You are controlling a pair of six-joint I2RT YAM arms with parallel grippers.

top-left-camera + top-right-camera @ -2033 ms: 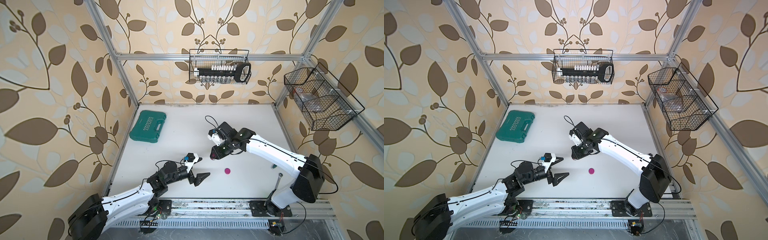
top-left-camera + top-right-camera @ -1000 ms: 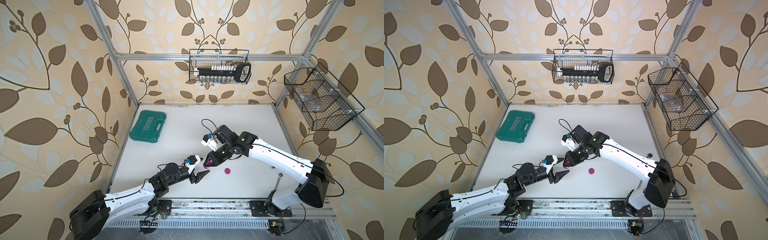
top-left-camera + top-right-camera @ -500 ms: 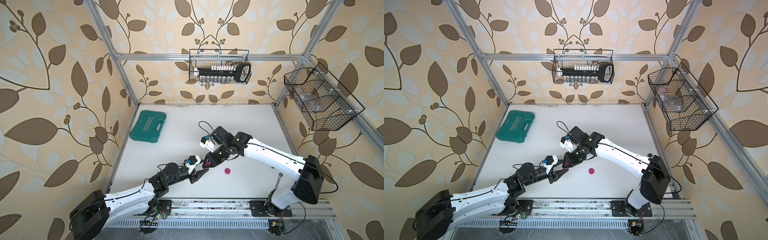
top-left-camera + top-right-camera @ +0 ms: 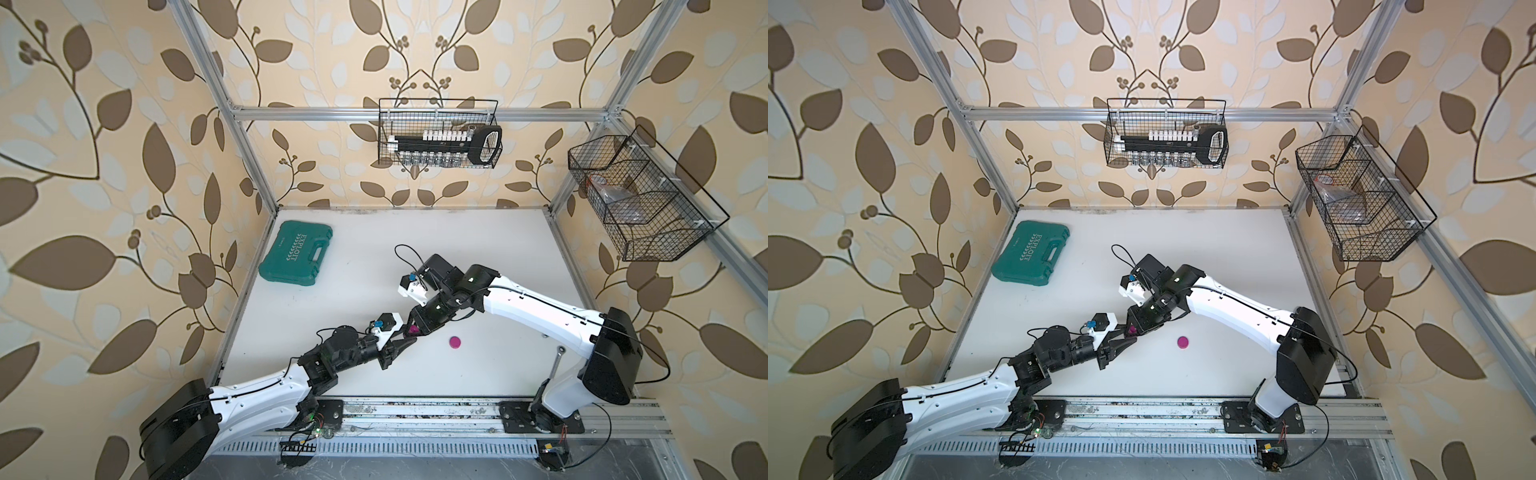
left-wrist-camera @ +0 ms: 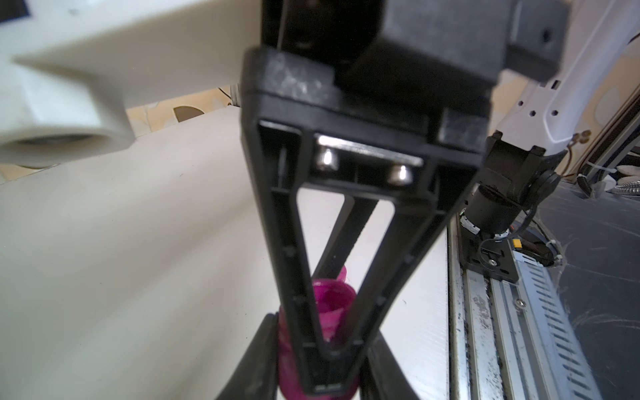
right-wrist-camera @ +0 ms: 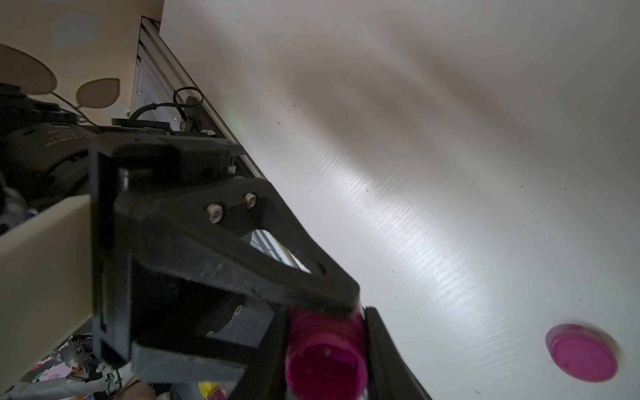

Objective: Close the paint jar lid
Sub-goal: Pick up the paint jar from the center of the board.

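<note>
The tiny magenta paint jar (image 4: 413, 330) (image 4: 1132, 330) hangs well above the white table, between the two arms. My right gripper (image 4: 417, 327) is shut on it, and in the right wrist view its dark fingers (image 6: 381, 346) flank the open-topped jar (image 6: 325, 356). My left gripper (image 4: 405, 340) comes in from the front left and is shut on the same jar (image 5: 334, 301), with its fingers (image 5: 258, 360) on either side of the lower body. The lid (image 4: 454, 342) (image 4: 1182, 342) (image 6: 581, 353), a flat magenta disc, lies on the table to the right of the jar.
A green tool case (image 4: 296, 259) lies at the back left of the table. Wire baskets hang on the back wall (image 4: 440, 133) and the right wall (image 4: 640, 199). The arms' mounting rail (image 4: 415, 411) runs along the front edge.
The right arm has carried the jar toward the front left, to the left gripper. The left gripper has gone from open to shut around the jar.
</note>
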